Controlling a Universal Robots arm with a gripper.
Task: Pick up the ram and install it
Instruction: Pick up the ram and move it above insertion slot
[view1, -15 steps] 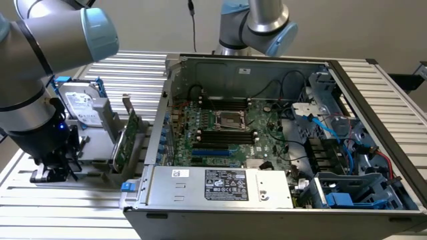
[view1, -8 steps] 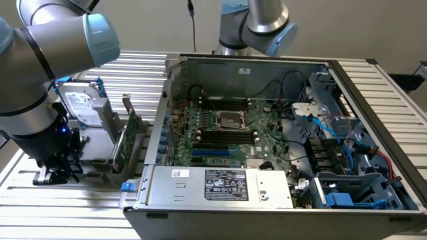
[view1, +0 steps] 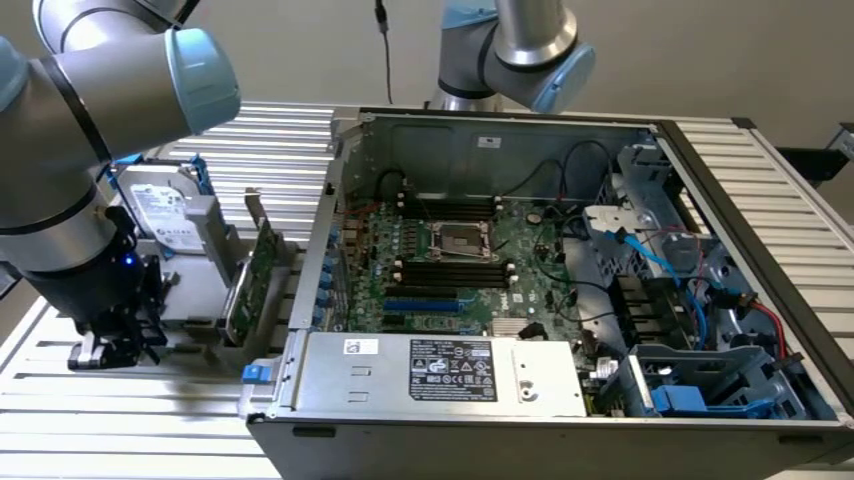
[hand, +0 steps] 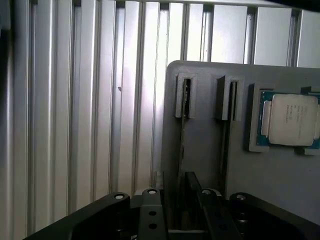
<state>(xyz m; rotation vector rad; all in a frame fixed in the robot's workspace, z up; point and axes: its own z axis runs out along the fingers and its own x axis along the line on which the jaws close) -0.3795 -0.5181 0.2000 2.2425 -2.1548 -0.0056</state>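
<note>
Claw (view1: 114, 345) down low at the holder (view1: 200, 300) now, on the ribbed aluminium counter (view1: 280, 140), by the counter edge at the exterior view's left, just beside the open computer case (view1: 747, 235).

From the wrist, the holder is a smooth matt grey plate with a rounded corner and two narrow moulded slots. The ram (hand: 182, 145) stands on edge in one of them, so it shows as little more than a thin dark line running the slot's length; its green face and chips can't be made out from here. The second slot carries a similar thin edge. The black fingers (hand: 150, 215) stand part open, one either side of that first slot, with the ram's edge in the gap. Nothing is gripped, and whether either finger touches it, I can't tell.

Next to the slots, a square processor (hand: 292, 120) with a dull silver lid lies flat in its recess.

Upright on the holder: a silver hard drive (view1: 167, 215) with blue rails, and a wider green expansion card (view1: 254, 285). Inside the case lies a green motherboard (view1: 454, 260) with long black slots, and a silver power supply box (view1: 441, 375).
</note>
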